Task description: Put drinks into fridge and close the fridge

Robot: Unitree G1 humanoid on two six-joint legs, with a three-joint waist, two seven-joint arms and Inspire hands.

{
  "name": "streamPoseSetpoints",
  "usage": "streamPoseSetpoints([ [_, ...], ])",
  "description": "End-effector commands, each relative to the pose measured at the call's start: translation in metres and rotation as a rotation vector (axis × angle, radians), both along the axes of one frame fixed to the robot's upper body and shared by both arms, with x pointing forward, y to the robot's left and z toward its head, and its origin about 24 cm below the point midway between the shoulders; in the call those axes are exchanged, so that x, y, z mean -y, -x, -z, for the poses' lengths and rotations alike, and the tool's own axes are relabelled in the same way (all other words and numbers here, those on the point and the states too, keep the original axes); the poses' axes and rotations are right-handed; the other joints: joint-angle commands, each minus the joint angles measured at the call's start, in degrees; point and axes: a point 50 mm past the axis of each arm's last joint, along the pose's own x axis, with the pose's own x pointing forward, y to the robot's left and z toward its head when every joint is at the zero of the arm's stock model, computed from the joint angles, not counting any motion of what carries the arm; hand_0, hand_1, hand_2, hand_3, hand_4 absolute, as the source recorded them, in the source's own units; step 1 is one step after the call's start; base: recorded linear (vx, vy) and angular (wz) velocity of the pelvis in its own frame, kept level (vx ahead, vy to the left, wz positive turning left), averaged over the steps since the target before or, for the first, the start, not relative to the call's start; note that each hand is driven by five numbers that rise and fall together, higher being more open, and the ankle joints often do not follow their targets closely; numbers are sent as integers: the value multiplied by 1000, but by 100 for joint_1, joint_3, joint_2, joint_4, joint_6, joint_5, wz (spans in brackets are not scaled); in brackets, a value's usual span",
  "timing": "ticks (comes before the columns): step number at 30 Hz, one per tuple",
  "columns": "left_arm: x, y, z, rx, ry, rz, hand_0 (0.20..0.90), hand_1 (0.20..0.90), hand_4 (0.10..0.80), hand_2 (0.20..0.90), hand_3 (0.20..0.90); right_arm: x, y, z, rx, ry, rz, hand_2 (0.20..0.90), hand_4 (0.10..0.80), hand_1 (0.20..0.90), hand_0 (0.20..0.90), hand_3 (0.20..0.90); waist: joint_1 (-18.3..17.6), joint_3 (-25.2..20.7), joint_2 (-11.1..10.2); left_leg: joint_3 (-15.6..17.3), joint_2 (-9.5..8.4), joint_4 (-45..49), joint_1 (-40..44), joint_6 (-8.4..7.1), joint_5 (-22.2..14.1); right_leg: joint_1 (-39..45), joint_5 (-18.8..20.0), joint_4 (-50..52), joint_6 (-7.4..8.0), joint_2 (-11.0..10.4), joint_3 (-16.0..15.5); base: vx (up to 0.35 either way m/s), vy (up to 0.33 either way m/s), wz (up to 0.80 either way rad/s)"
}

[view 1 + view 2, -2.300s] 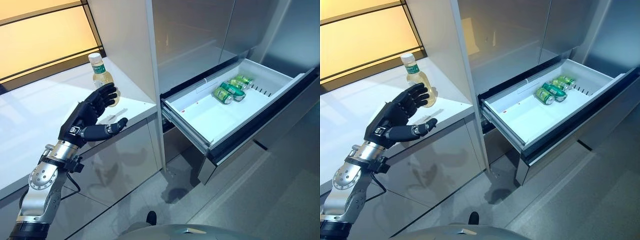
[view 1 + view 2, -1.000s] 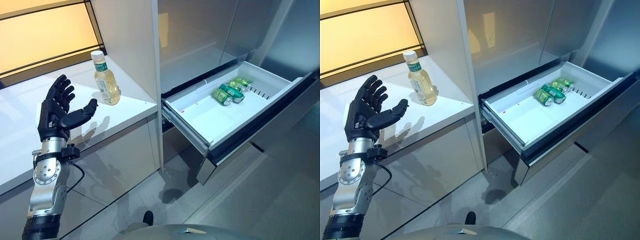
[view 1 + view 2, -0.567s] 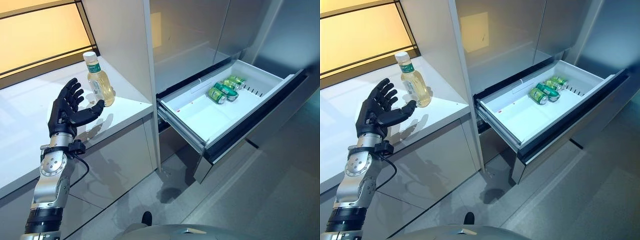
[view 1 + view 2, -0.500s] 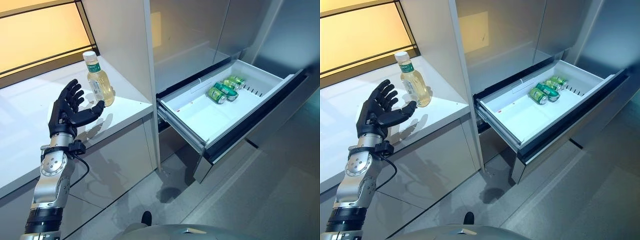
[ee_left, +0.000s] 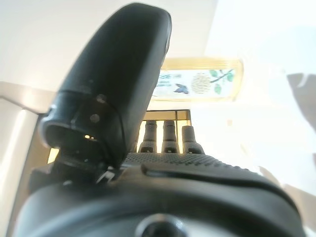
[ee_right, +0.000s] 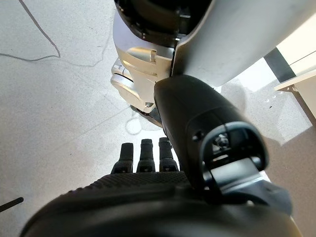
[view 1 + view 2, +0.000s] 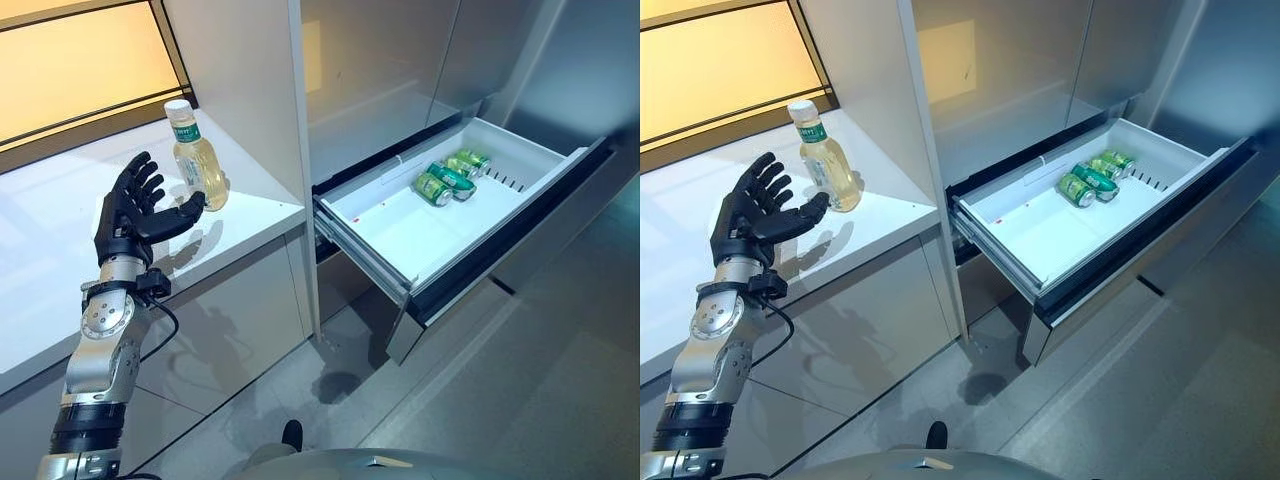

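1. Fingers (image 7: pixel 140 178) of the dark left hand (image 7: pixel 128 212) are spread and straight, thumb out to the side, grasping nothing; the hand is raised over the white countertop (image 7: pixel 50 250) at the left of the frame, palm turned toward the bottle.
2. Just past the thumb tip stands the clear plastic bottle of pale yellow drink with a white cap and green label (image 7: pixel 196 158), upright on the countertop at upper left, close to the tall grey cabinet panel (image 7: pixel 240 90). Thumb and bottle look very near, but I cannot tell whether they touch.
3. From the left wrist view, the bottle (image 5: pixel 200 85) shows beyond the straight fingers, its label with a butterfly and flower print facing the hand.
4. To the right of centre, the white pulled-out fridge drawer (image 7: pixel 400 235) with its dark front edge stands wide open, jutting toward the lower right.
5. Three green drink cans (image 7: pixel 445 178) lie on their sides together at the drawer's far end, upper right; the remaining drawer floor is bare white.
6. Over in the right wrist view, the dark right hand (image 6: pixel 163 192) hangs above the grey speckled floor (image 6: pixel 54 98), its fingers straight and relaxed, holding nothing.
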Motion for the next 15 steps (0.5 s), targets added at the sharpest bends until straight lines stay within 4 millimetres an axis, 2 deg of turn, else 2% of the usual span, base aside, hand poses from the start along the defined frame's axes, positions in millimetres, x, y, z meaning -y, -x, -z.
streamPoseSetpoints([
  [1, -2, -16, -74, 275, -135, 2, 900, 900, 800, 900, 900, -30, -21, 4, 47, -108, -51, 900, 800, 900, 900, 900, -88, -243, -52, -101, -306, 37, 506, 175, -1113, -233, -38, 133, 233, -82, 529, 21, -1, -4],
  [15, -3, -27, -79, 237, -102, 62, 900, 900, 800, 900, 900, -29, -20, 5, 36, -108, -58, 900, 800, 900, 900, 900, -172, -270, -30, -60, -308, 37, 557, 188, -1144, -234, -51, 155, 237, -71, 590, 20, -2, -3],
])
